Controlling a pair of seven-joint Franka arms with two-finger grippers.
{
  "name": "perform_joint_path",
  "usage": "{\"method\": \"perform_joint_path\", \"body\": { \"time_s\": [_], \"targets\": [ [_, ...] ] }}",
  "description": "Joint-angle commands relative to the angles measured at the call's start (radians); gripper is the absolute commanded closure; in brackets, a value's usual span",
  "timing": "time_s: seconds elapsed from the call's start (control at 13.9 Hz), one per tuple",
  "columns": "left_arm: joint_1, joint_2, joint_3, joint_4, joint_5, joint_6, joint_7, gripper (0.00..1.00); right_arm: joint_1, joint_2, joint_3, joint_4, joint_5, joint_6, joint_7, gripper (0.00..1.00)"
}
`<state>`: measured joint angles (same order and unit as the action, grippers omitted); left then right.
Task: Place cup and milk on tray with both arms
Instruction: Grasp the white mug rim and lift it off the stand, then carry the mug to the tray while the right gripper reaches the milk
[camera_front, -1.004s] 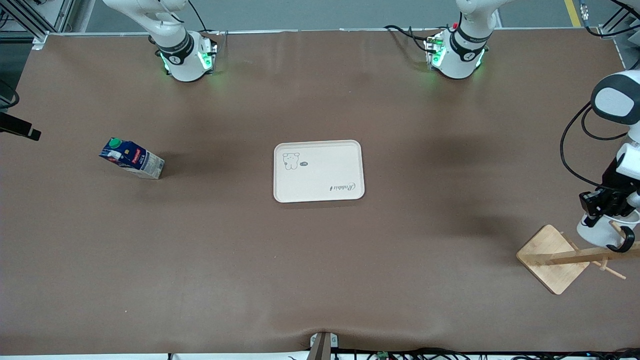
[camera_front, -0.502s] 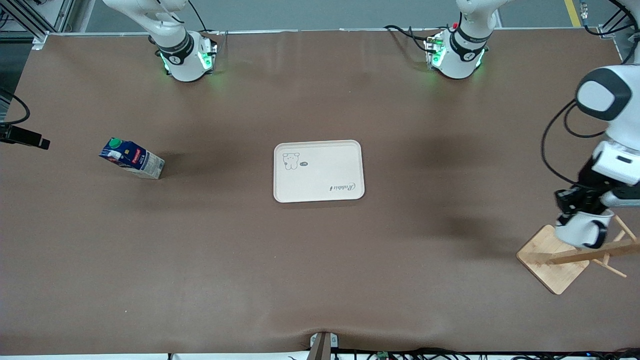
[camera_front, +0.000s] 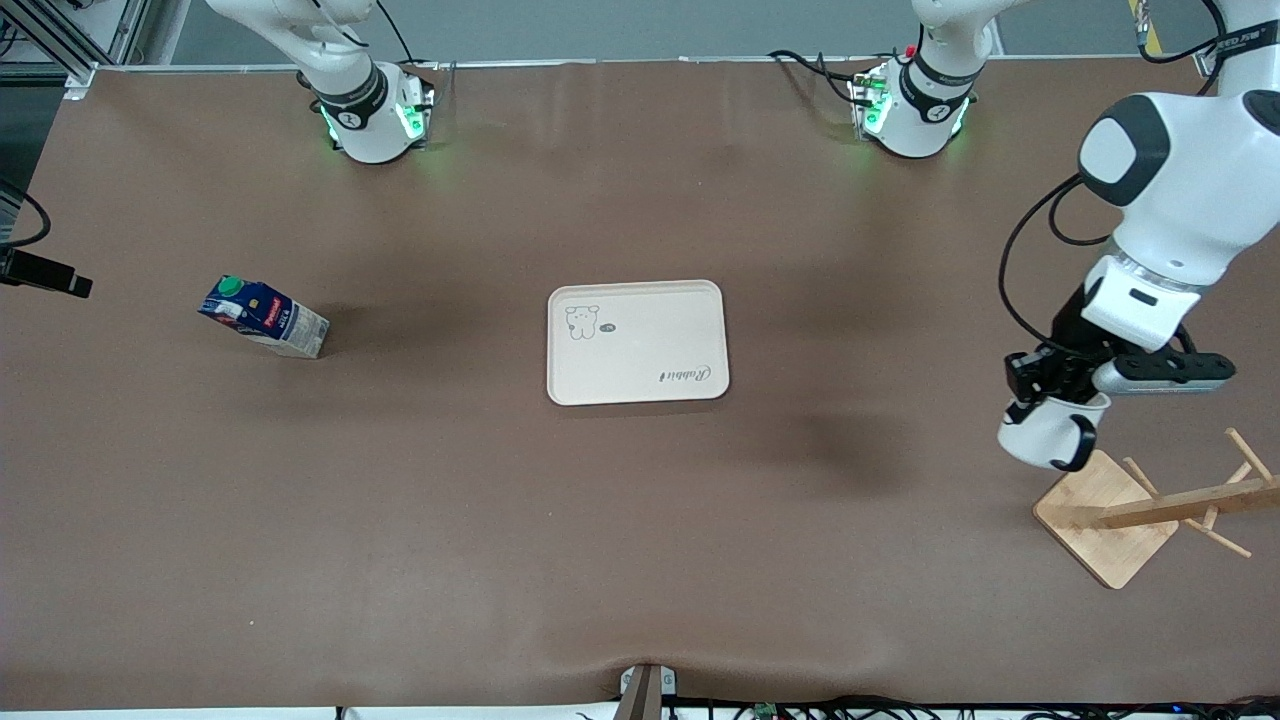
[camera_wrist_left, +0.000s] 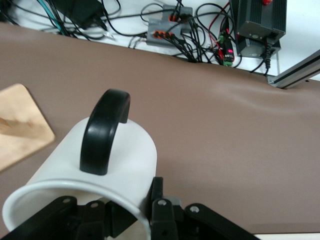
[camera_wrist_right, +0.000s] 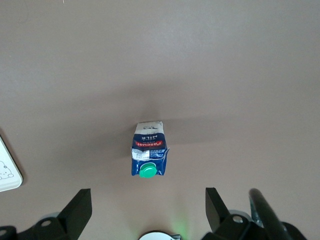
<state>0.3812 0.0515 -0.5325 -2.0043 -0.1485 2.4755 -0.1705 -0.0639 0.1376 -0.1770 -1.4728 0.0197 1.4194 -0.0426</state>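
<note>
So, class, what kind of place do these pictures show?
Most likely a robotics lab test bench: two arms bolted along a brown-covered table, loose cables and power boxes at its edge, and only a few props, like a tray and milk.

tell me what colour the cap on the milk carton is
Green: the round cap on the dark-blue milk carton, clearest in the right wrist view.
</note>
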Motion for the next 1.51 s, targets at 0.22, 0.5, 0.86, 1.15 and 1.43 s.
{"method": "perform_joint_path", "body": {
  "time_s": [0.22, 0.5, 0.86, 1.15, 1.43],
  "targets": [
    [-0.071, 0.040, -0.106, 0.007, 0.030, -0.046, -0.255, 1.00, -0.027, -0.030, 0.019, -0.112, 0.017, -0.005, -0.010, 0.00],
    [-0.243, 0.198, -0.106, 0.174, 0.228, -0.169, -0.516, 1.00, -0.028, -0.043, 0.021, -0.150, 0.017, 0.006, -0.011, 0.00],
    [-0.470, 0.431, -0.095, 0.406, 0.340, -0.331, -0.798, 1.00, -0.030, -0.043, 0.019, -0.173, 0.048, 0.006, -0.007, 0.00],
    [-0.593, 0.565, -0.057, 0.457, 0.363, -0.339, -0.903, 1.00, -0.043, -0.007, 0.016, -0.170, 0.057, 0.007, -0.011, 0.00],
    [-0.734, 0.634, 0.051, 0.473, 0.359, -0.339, -0.994, 1.00, -0.022, -0.007, 0.017, -0.230, 0.066, 0.058, -0.011, 0.00]
  ]
}}
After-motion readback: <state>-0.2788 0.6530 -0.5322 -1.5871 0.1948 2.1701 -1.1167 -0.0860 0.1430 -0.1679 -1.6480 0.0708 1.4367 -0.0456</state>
